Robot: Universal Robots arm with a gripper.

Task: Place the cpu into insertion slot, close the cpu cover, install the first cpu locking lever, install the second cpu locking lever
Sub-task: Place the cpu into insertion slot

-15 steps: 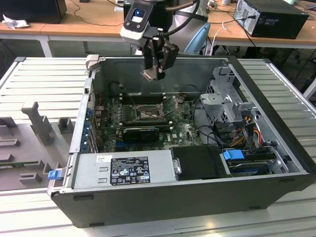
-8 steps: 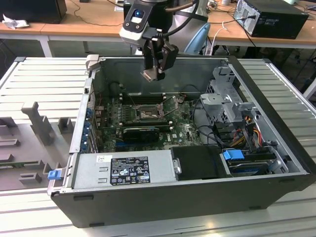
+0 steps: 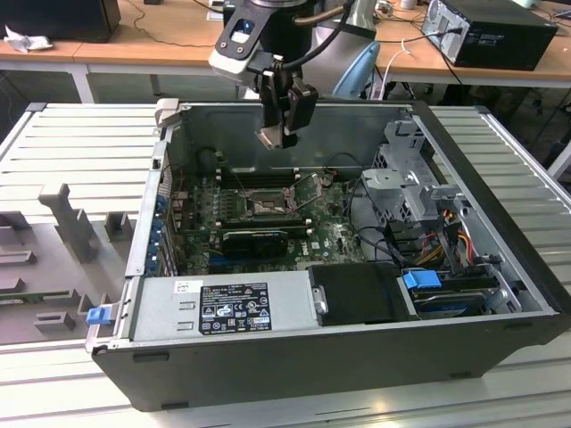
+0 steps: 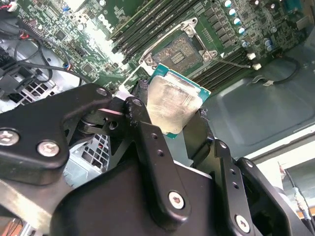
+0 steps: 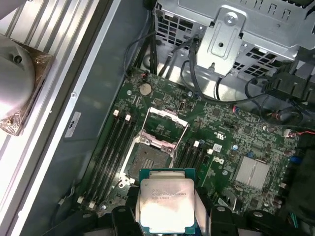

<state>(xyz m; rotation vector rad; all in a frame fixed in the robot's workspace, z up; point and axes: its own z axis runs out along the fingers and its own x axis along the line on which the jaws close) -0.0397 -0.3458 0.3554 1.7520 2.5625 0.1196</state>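
The gripper clamps the cpu by its edges, above the motherboard's empty socket and apart from it; the cpu cover stands hinged open at that socket

The cpu shows a dull grey metal top, the pincer matt black.

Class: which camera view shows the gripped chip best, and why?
First wrist view: the chip faces the camera, grey top nearly whole. The second wrist view shows it tilted, partly behind the gripper. The exterior view shows a pale sliver.
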